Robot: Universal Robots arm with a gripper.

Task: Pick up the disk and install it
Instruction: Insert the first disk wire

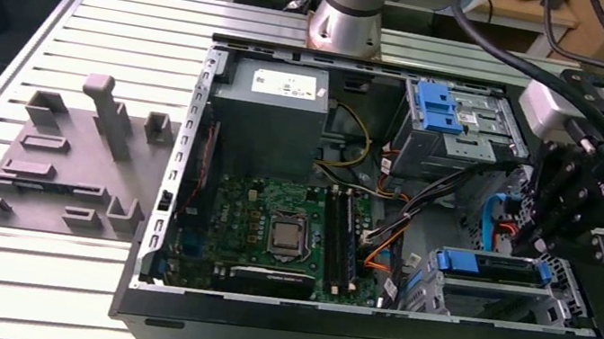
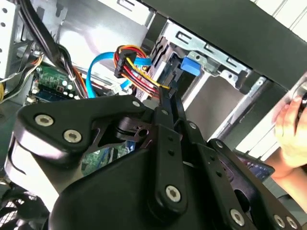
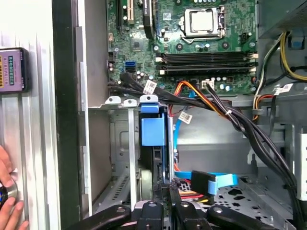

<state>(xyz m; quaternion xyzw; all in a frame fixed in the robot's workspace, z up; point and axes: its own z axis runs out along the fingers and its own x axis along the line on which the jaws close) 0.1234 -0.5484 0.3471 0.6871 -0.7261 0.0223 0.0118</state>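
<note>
Found the gripper (image 1: pixel 537 236) hanging inside the open computer case (image 1: pixel 373 336), on the exterior view's right, just above the near drive cage (image 1: pixel 566 307). Noted its fingers (image 2: pixel 167 98) pressed together in both wrist views, with nothing seen between them, the tips close to a bundle of red, yellow and orange cables (image 2: pixel 136 72) and a flat blue cable (image 3: pixel 216 181). Spotted the disk (image 1: pixel 493 266) already seated in that near cage, apart from the gripper, its blue carrier tab (image 3: pixel 153 130) facing out of the slot and its metal edge showing beside it. Saw a second blue-handled bay (image 1: pixel 439 109) at the far end of the case, on the same side. Made out the green circuit board (image 1: pixel 269 219) on the case floor toward the exterior view's left, with the grey power box (image 1: pixel 275 111) beyond it. Noticed a grey moulded block (image 1: pixel 61 159) lying on the slatted table (image 1: pixel 120 13) further left, right beside the case. Caught a person's hand (image 2: pixel 290 127) resting outside the case wall, near the disk's cage.
</note>
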